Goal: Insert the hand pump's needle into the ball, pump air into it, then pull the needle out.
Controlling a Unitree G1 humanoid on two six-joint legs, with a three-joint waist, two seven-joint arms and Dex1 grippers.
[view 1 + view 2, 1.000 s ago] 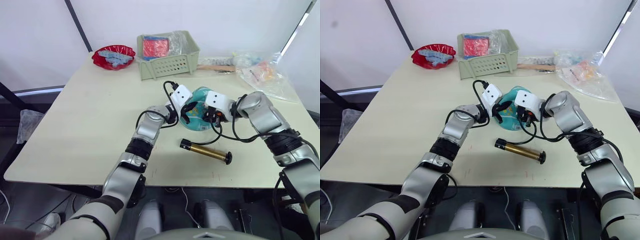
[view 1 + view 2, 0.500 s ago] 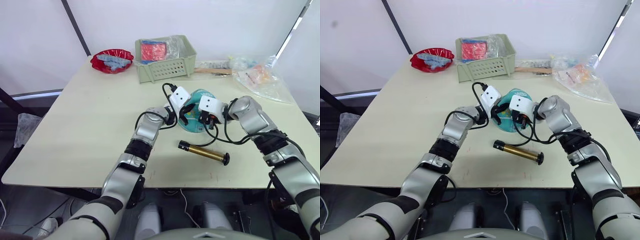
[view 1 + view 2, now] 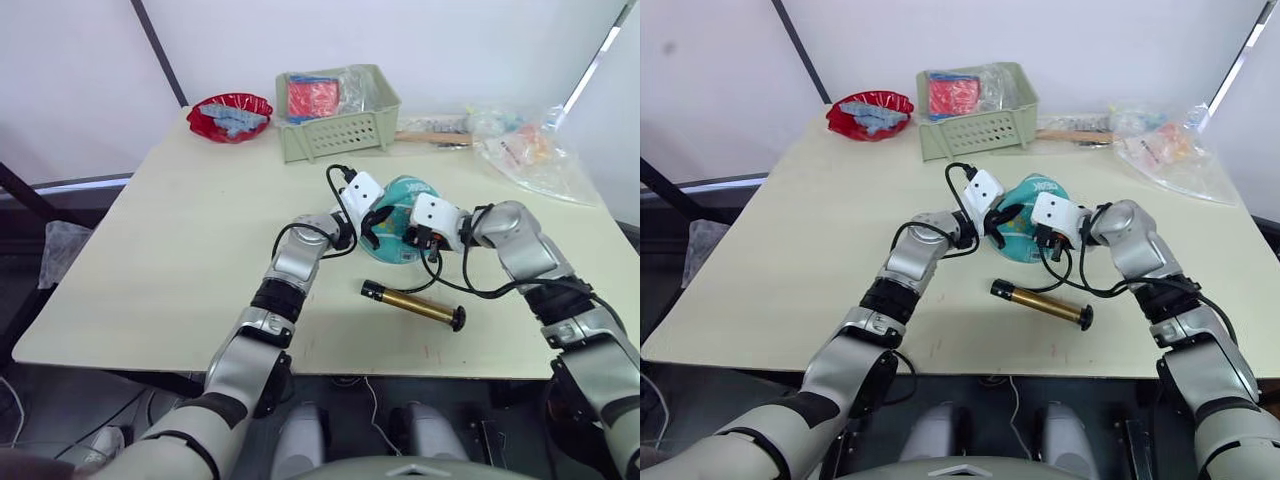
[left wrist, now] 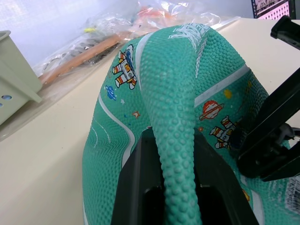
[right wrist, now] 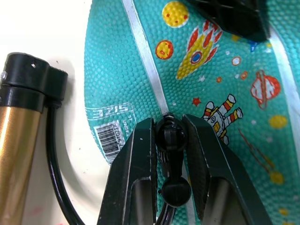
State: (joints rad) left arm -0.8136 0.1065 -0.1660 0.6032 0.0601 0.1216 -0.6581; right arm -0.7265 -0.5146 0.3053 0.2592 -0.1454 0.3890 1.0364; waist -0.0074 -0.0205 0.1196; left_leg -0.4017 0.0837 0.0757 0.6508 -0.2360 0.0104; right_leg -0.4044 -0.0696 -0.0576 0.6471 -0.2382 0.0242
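ball [image 3: 398,222]: teal, deflated, folded | hand pump [image 3: 412,303]: bronze, lying beside it | needle [image 5: 169,136]: against ball
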